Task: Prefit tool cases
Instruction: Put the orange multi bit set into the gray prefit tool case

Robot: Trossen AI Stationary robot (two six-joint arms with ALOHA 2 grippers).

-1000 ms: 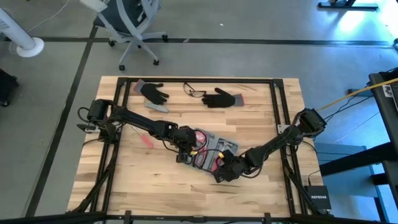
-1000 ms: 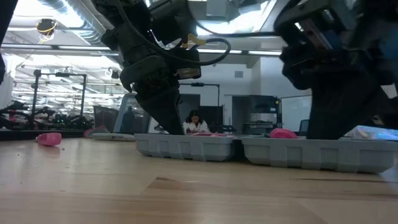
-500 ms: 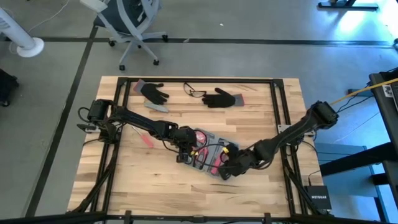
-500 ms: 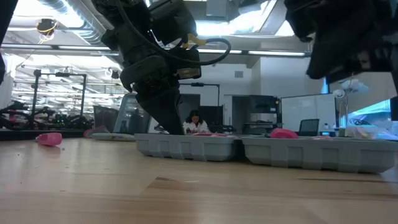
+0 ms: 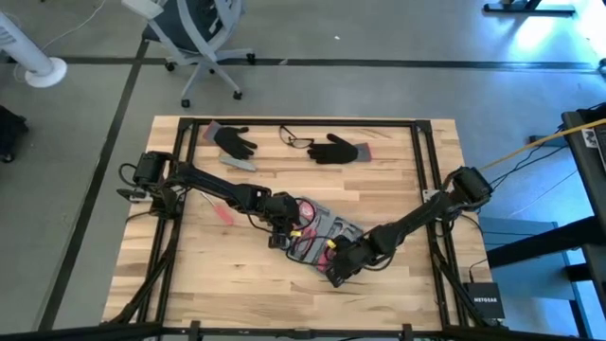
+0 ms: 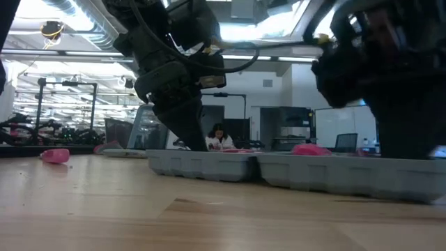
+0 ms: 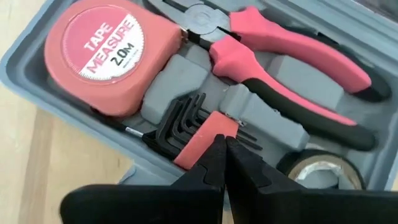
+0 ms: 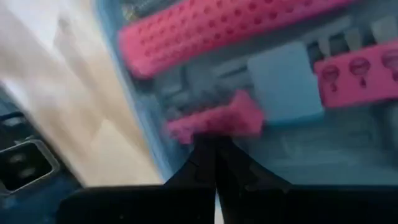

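The grey-blue tool case [image 5: 320,230] lies open on the table's near middle, both halves up. In the left wrist view its half [image 7: 25,68] holds a red tape measure [image 7: 93,56], pink-handled pliers [image 7: 292,56], a tape roll [image 7: 320,174] and black hex keys in a red holder [image 7: 202,137]. My left gripper [image 7: 222,142] is shut, with its tips on that holder. My right gripper [image 8: 213,144] is shut over the case's other half [image 8: 298,149], at a pink insert [image 8: 217,121]; this view is blurred. My left gripper presses its shut fingertips [image 7: 217,149] down on the red hex-key holder [image 7: 198,142], which sits in its slot in the case. It comes from above, slanting down. My right gripper has its shut tips against the pink insert's edge [image 8: 208,129] in the case's near half, coming from above; blur hides the exact contact.
Two black gloves [image 5: 234,142] [image 5: 333,150] and a pair of glasses [image 5: 295,140] lie near the table's far edge. A loose red tool [image 5: 221,213] lies left of the case. A black frame [image 5: 421,161] borders the tabletop. A person [image 6: 218,136] sits far behind.
My right gripper rose clear of the case, then came back down onto the case's near half. The case slid and turned a little on the table, its near end shifting. My left gripper kept still.
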